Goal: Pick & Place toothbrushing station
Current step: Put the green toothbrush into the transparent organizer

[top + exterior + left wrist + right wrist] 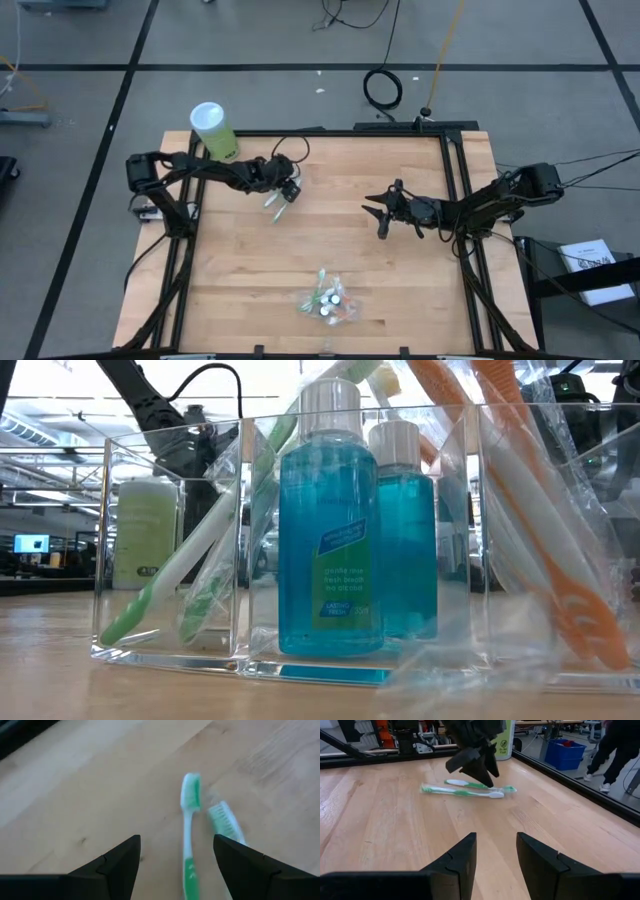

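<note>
Two green-white toothbrushes [277, 203] lie flat and side by side on the wooden table; they show in the left wrist view [187, 835] and in the right wrist view [462, 792]. My left gripper [291, 190] hangs open just above them, a finger on either side [175, 840]. My right gripper [380, 215] is open and empty near the table's middle, pointing at them [496, 837]. A clear box [170, 540] near the front edge [328, 300] holds blue white-capped bottles [328, 530], green-white toothbrushes [190, 575] and orange-white toothbrushes [540, 520]; a crinkly clear pouch [560, 450] lies in front of it.
A pale green cylindrical container with a white lid [213, 130] stands at the table's far left corner. A black raised frame [455, 190] runs along the table's edges. A person [620, 750] walks in the room beyond the table.
</note>
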